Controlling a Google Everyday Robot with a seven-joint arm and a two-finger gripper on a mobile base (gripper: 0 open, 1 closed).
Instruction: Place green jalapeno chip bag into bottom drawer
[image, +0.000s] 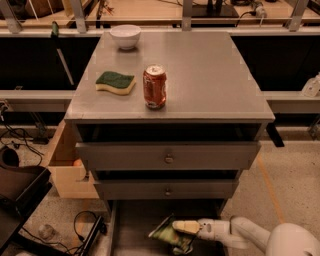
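The green jalapeno chip bag (165, 233) is at the bottom of the camera view, over the floor of the open bottom drawer (132, 225). My gripper (184, 235) reaches in from the lower right on its white arm and is open at the bag's right side. One pale finger (186, 227) lies across the top of the bag. I cannot tell whether the bag touches the drawer floor. The drawer's front part is cut off by the frame edge.
Two shut grey drawer fronts with knobs (168, 159) sit above the open drawer. On the cabinet top stand a red soda can (154, 86), a green-topped yellow sponge (115, 82) and a white bowl (125, 36). A wooden box (67, 172) and cables lie at the left.
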